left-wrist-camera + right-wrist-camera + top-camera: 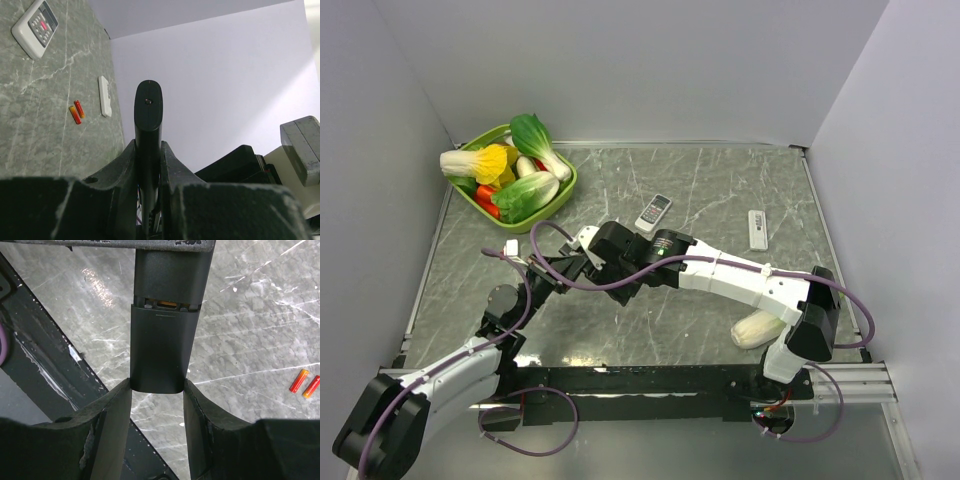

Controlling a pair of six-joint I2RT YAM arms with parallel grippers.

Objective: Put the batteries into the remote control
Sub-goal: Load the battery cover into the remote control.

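Two claws hold one black remote [170, 275]: left claw [148, 147] clamped tight across its flat faces, right claw [156, 385] half-closed on its sides (orange shows above the battery cover [160, 355]). Two orange-red batteries [299, 380] lie loose on the bench [720, 190], at three o'clock of the remote in the right wrist view.

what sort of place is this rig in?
Likely a lab test cell: plain white walls box in a marble-pattern table, black base rail at its edge, vegetables in a green bowl as props.
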